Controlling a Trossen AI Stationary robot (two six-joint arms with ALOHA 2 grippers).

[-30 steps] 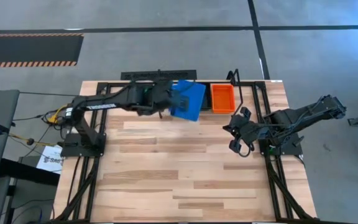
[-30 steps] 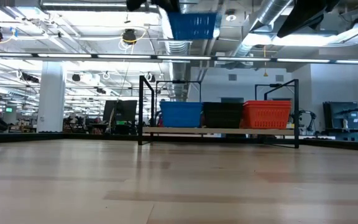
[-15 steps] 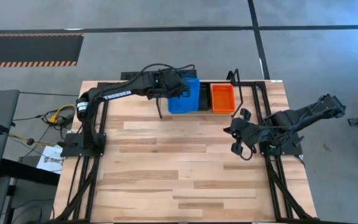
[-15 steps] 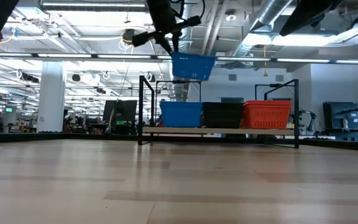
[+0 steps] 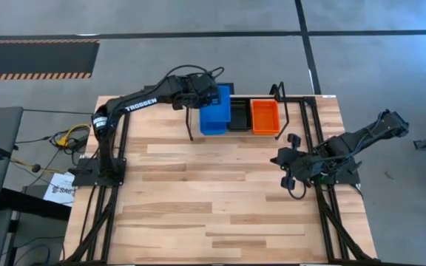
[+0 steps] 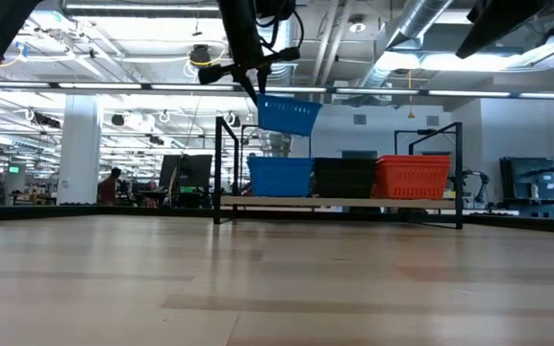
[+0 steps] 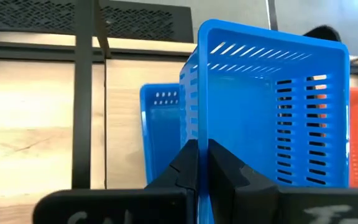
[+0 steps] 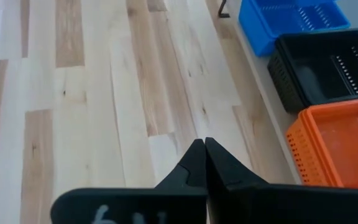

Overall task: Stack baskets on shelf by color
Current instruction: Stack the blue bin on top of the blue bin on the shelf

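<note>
Pinched together on the near wall of a blue basket (image 7: pixel 272 106), the left gripper's fingers (image 7: pixel 188 165) hold it in the air above the shelf (image 6: pixel 339 202). From the low view the held basket (image 6: pixel 287 115) hangs tilted, clear of the blue stack (image 6: pixel 280 177) below it, with the left gripper (image 6: pixel 250 79) just above its left end. Half a second ago the basket hung a little higher and farther right toward the black stack; now it sits more squarely over the blue one. A second ago it was much nearer the camera, at the very top of that view. From above, the left arm (image 5: pixel 135 103) has reached farther toward the table's back edge, and the basket (image 5: pixel 216 111) now covers only the back part of the blue stack.

On the shelf the blue stack, the black stack (image 6: pixel 344 177) and the orange stack (image 6: pixel 412 177) stand side by side, touching, as before.

The right gripper (image 5: pixel 288 168) waits over the table's right side, well apart from the shelf, its fingers (image 8: pixel 199 163) pressed together on nothing. It has drifted slightly toward the table's front since the earlier frames.
</note>
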